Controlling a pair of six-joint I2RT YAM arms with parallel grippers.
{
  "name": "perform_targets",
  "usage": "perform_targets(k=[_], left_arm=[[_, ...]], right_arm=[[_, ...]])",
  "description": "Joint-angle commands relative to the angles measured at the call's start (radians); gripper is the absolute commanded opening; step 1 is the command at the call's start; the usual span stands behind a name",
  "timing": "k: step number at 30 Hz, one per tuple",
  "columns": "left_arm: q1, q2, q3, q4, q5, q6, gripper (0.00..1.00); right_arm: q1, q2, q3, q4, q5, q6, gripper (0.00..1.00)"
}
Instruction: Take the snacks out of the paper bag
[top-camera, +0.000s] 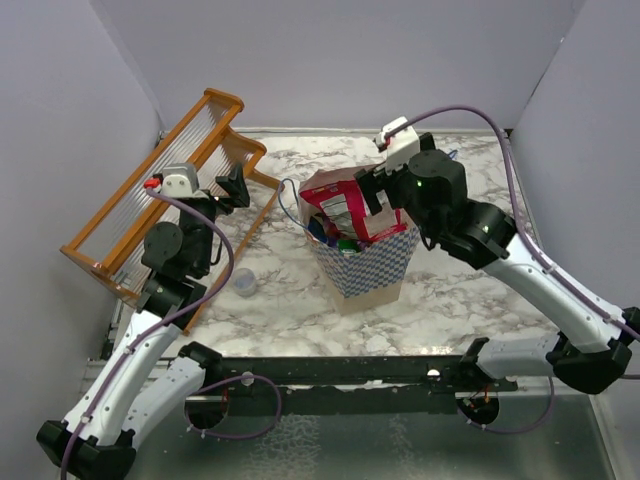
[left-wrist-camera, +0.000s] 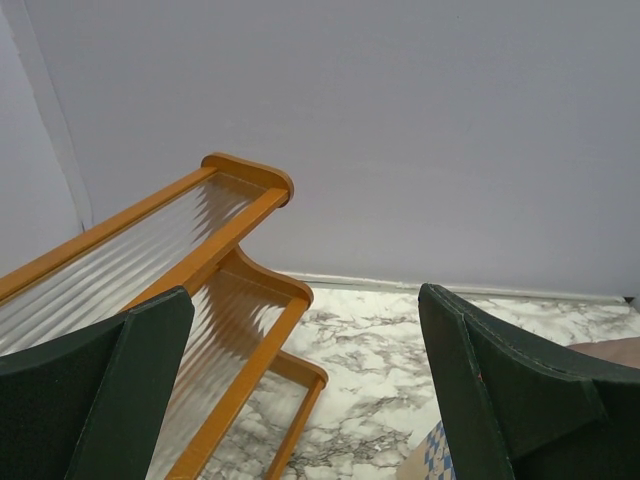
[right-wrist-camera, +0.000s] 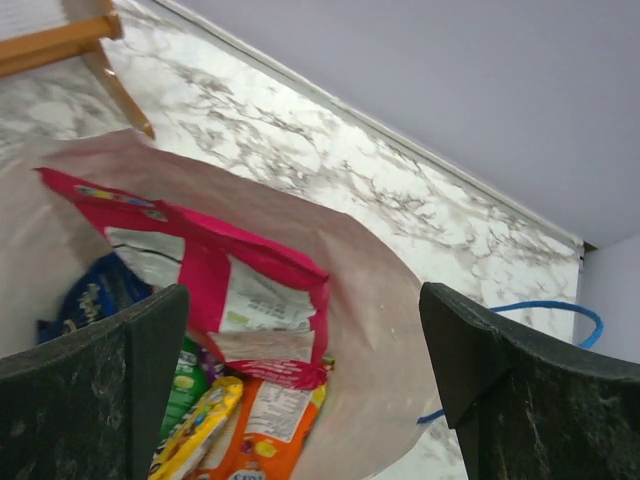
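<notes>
Two arms are showing in the top view. The right gripper (top-camera: 383, 205) is hanging wide open over the mouth of the paper bag (top-camera: 365, 270), with the large pink-red pouch (top-camera: 343, 208) rising just beside its fingers. The left gripper (top-camera: 235, 186) is pointing toward the back wall, between the orange wooden rack (top-camera: 150, 215) and the bag. A small cup (top-camera: 245, 283) is sitting on the desk (top-camera: 460, 290) below that gripper, which neither wrist view is catching.

In the left wrist view, the left gripper (left-wrist-camera: 305, 295) is standing wide open and empty. The rack (left-wrist-camera: 245, 175) is lying ahead and to its left, and a checkered corner of the bag (left-wrist-camera: 435, 462) is peeking in under its right finger.

In the right wrist view, the right gripper (right-wrist-camera: 303, 292) is spreading wide and gripping nothing. The pouch (right-wrist-camera: 220, 270) is lying inside the bag (right-wrist-camera: 375, 300) straight below it. The blue packet (right-wrist-camera: 90, 295) is sitting by its left finger, with the green wrapper (right-wrist-camera: 185, 385), yellow bar (right-wrist-camera: 195, 432) and orange wrapper (right-wrist-camera: 265, 420) nearer the camera. A blue string handle (right-wrist-camera: 560, 310) is curving past its right finger.

The desk is showing white, grey-veined marble, and plain pale walls (left-wrist-camera: 400, 130) are closing it in.
</notes>
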Motion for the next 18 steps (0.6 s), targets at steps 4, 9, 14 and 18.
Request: perform_targets(k=[4,9,14,18], left_arm=[[0.004,0.010,0.000,0.001,0.013,-0.007,0.99],[0.003,0.010,-0.002,0.003,0.020,-0.008,0.99],[0.003,0.009,-0.003,0.005,0.024,-0.012,0.99],[0.004,0.007,-0.005,0.005,0.035,-0.016,0.99]], right_arm=[[-0.232,0.082,0.047,-0.037,-0.351,-0.033,0.99],[-0.315,0.121,0.038,-0.056,-0.606,-0.003,0.99],[-0.362,0.150,0.059,-0.093,-0.692,0.018,0.98],[-0.393,0.171,0.068,-0.105,-0.756,0.026,0.95]])
